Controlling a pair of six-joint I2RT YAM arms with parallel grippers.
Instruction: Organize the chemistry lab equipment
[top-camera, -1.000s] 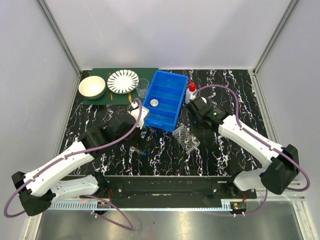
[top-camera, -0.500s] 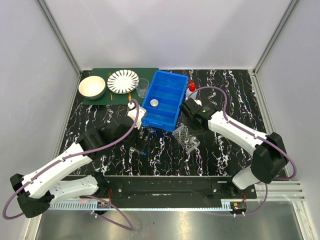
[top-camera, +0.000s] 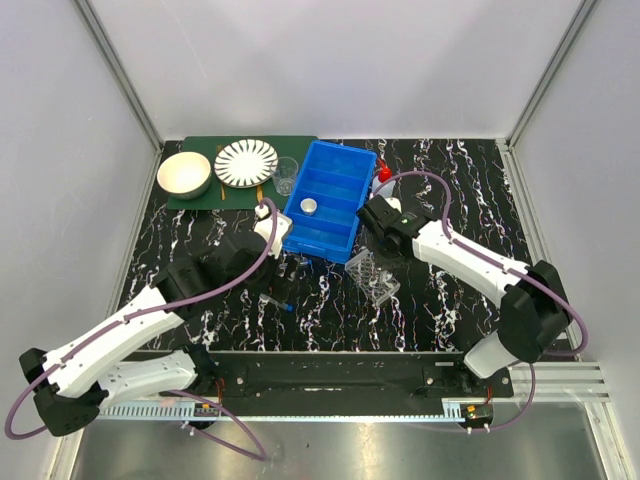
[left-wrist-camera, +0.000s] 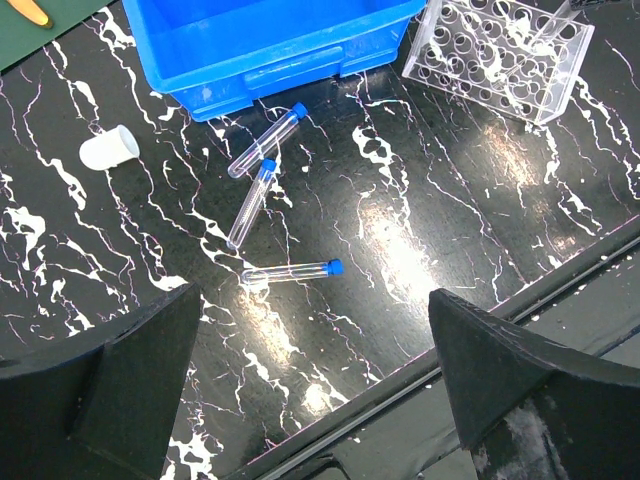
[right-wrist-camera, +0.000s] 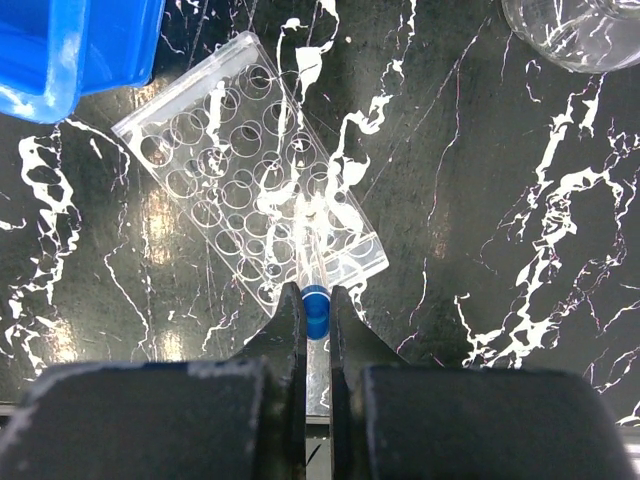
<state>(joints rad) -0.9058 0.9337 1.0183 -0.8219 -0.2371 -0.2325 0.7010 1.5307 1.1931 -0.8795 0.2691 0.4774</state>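
Three clear blue-capped tubes (left-wrist-camera: 250, 205) lie flat, mid-frame. A fourth tube (right-wrist-camera: 315, 300) hangs over the clear plastic tube rack (right-wrist-camera: 230, 170).

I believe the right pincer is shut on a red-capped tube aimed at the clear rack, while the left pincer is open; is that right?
Not quite: the right wrist view shows a blue cap. The right pincer is shut on a blue-capped tube aimed at the clear rack, while the left pincer is open.

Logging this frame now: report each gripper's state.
Left gripper: open, holding nothing.
Right gripper: shut on a tube.
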